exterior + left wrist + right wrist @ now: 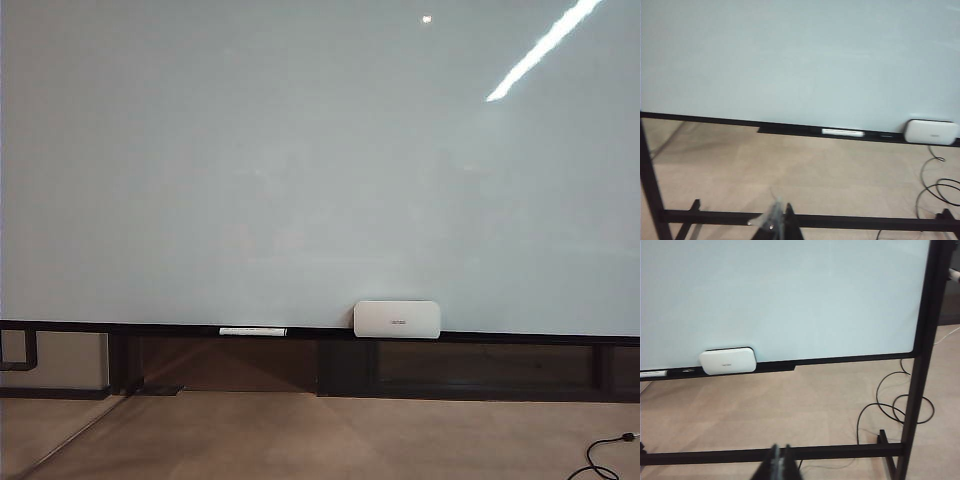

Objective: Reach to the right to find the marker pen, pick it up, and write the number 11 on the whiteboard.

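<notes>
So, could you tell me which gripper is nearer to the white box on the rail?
Right, probably. The right gripper hangs back from the rail with the white box slightly to its side; from the left gripper, the box lies much farther sideways.

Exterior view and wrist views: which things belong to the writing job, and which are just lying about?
Job:
whiteboard, blank
white marker on the rail
left gripper, low, back from the board
right gripper, low, back from the board

Lying about:
white box on the rail
floor cables
</notes>
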`<state>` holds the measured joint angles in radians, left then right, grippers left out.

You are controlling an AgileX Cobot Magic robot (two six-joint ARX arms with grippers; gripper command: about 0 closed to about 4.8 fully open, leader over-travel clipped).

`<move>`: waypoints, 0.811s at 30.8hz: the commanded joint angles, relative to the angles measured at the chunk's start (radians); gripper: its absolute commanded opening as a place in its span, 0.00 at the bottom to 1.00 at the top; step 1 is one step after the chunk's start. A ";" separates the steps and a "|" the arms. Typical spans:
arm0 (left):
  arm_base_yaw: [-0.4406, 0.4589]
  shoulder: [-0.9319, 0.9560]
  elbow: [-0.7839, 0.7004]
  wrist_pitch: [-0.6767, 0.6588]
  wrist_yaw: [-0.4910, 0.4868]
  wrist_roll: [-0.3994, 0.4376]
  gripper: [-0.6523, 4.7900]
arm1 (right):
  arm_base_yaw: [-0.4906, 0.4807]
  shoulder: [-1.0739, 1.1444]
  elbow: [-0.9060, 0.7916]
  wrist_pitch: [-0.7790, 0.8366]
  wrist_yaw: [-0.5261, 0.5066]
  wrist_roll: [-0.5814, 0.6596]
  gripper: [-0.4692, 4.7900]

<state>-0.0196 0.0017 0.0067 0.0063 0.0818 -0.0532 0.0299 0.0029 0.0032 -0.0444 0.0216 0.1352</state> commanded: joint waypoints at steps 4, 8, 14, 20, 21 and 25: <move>0.000 0.001 0.002 0.030 -0.003 0.004 0.11 | 0.000 0.001 0.000 0.011 0.047 0.048 0.09; 0.000 0.001 0.002 0.013 0.026 -0.011 0.11 | 0.000 0.001 0.000 0.003 0.047 0.048 0.09; 0.000 0.001 0.002 0.014 0.212 -0.007 0.11 | 0.000 0.001 0.000 -0.044 0.075 0.039 0.09; 0.000 0.001 0.002 0.055 0.363 -0.050 0.11 | 0.000 0.001 0.000 -0.003 0.054 0.040 0.09; 0.000 0.001 0.002 0.067 0.379 -0.055 0.11 | 0.000 0.001 0.000 0.006 0.054 0.046 0.09; 0.000 0.001 0.002 0.085 0.478 -0.090 0.11 | 0.000 0.001 0.000 0.044 0.055 0.060 0.09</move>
<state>-0.0196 0.0017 0.0071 0.0750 0.4919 -0.1230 0.0299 0.0029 0.0032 -0.0448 0.0788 0.1879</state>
